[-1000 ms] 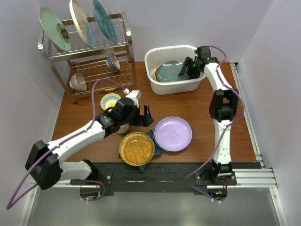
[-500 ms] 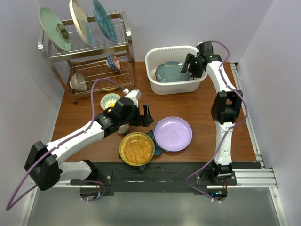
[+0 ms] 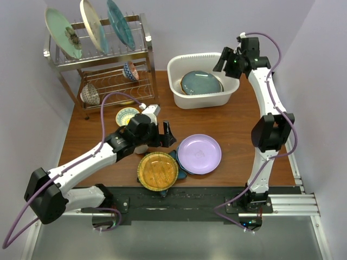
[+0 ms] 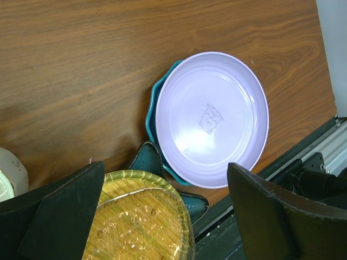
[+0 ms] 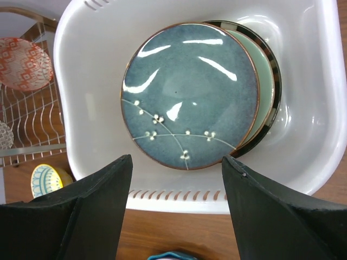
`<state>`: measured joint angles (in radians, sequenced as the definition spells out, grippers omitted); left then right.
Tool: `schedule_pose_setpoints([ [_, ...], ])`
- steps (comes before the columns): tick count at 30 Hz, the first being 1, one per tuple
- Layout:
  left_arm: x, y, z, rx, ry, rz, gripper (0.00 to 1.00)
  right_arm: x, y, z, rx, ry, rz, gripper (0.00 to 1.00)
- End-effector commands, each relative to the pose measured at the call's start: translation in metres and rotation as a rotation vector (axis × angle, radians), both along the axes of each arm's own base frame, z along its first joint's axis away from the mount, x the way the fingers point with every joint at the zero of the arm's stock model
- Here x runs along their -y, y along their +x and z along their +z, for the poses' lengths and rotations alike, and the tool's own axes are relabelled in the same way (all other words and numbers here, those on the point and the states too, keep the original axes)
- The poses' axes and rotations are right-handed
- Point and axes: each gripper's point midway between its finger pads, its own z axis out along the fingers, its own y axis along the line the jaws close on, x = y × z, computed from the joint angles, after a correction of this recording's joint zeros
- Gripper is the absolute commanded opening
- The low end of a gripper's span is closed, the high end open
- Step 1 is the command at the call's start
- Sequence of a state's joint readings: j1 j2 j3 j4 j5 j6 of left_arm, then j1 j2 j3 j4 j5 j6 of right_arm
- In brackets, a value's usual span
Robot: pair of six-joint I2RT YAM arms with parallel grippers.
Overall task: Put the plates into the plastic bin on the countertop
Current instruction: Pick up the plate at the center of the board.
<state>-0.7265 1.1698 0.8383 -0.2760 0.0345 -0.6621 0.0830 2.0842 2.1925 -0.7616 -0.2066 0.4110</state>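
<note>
The white plastic bin (image 3: 179,65) stands at the back of the countertop (image 3: 233,122). A dark blue plate (image 3: 201,82) lies in it, on a mint plate (image 5: 265,103) and a black-striped plate (image 5: 275,81). My right gripper (image 3: 223,62) hangs open and empty above the bin's far right rim; the right wrist view (image 5: 176,211) looks down on the bin (image 5: 320,135). My left gripper (image 3: 169,132) is open and empty above the amber plate (image 3: 157,170), the lavender plate (image 3: 199,154) and the teal star plate (image 3: 180,169). All three also show in the left wrist view: lavender (image 4: 211,119), teal star (image 4: 154,108), amber (image 4: 138,216).
A steel dish rack (image 3: 103,59) at the back left holds a mint plate (image 3: 62,32), a cream plate (image 3: 93,24) and a teal plate (image 3: 120,23) upright, with patterned bowls (image 3: 130,70) below. A small bowl (image 3: 127,115) sits by the left arm.
My right gripper has lifted out of the bin and drawn back to the far right. The dark blue plate it was at now lies flat in the bin. The left arm has barely shifted.
</note>
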Motion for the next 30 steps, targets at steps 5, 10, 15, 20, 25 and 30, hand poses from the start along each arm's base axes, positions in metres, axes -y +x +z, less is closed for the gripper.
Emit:
schedule_pose_setpoints([
  [5, 0.001, 0.0, 0.007, 0.016, -0.041, -0.001, 1.0, -0.016, -0.033, 0.044, 0.087, 0.089, 0.06, 0.71],
  [10, 0.002, -0.001, 0.002, 0.006, -0.036, -0.006, 1.0, -0.022, -0.061, 0.049, 0.095, 0.115, 0.088, 0.71],
  [15, 0.005, -0.001, -0.003, -0.005, -0.041, -0.015, 1.0, -0.027, -0.086, 0.037, 0.073, 0.13, 0.108, 0.72],
  [20, 0.009, -0.001, -0.008, -0.02, -0.053, -0.025, 1.0, -0.031, -0.111, 0.021, 0.046, 0.135, 0.122, 0.72],
  [25, 0.016, -0.001, -0.013, -0.023, -0.068, -0.051, 1.0, -0.029, -0.131, 0.002, 0.017, 0.125, 0.126, 0.72],
  [30, 0.021, 0.0, -0.016, -0.03, -0.073, -0.066, 1.0, -0.026, -0.151, -0.018, -0.024, 0.107, 0.132, 0.71],
])
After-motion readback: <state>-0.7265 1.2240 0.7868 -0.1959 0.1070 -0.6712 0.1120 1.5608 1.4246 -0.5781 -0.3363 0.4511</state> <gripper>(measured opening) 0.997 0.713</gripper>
